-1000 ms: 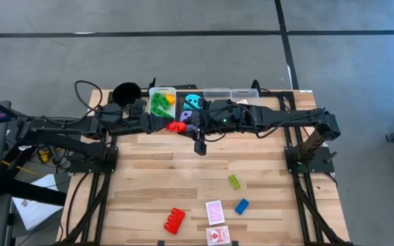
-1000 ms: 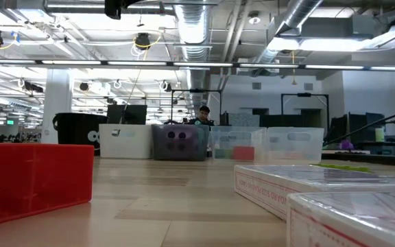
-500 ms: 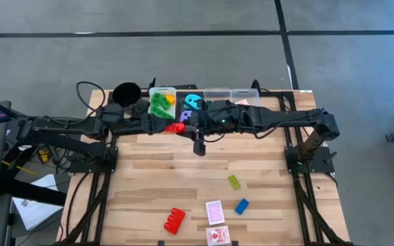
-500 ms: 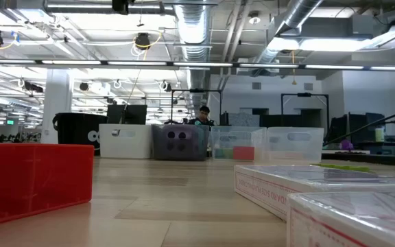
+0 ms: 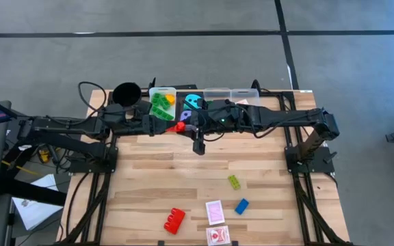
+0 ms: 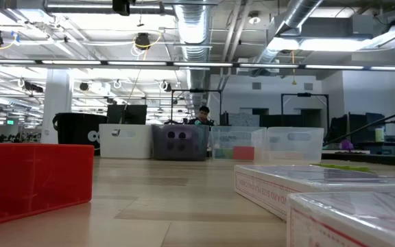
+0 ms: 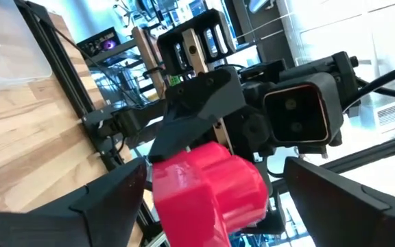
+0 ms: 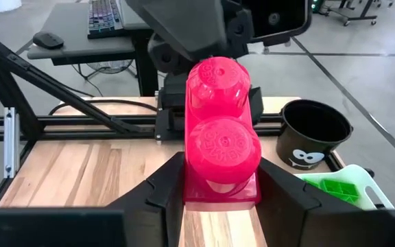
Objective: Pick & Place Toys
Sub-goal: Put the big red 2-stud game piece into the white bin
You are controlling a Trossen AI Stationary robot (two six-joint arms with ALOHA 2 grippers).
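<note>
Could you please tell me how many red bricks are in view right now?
2. One red brick is clamped in the right gripper at the back, beside the bins; the other red brick lies on the table's front edge. Others may be hidden inside bins.

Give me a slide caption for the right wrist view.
Right pincer holds a red brick facing the left arm.

on the table lie three loose bricks — one red brick [image 5: 174,220], one green brick [image 5: 234,182], one blue brick [image 5: 241,206] — and two red-white cards [image 5: 215,212]. one more red brick [image 8: 221,130] sits between the grippers. at the far edge stand four bins [image 5: 162,91] and one black cup [image 5: 126,93]; two dice — cyan [image 5: 193,102], purple [image 5: 187,116].
</note>
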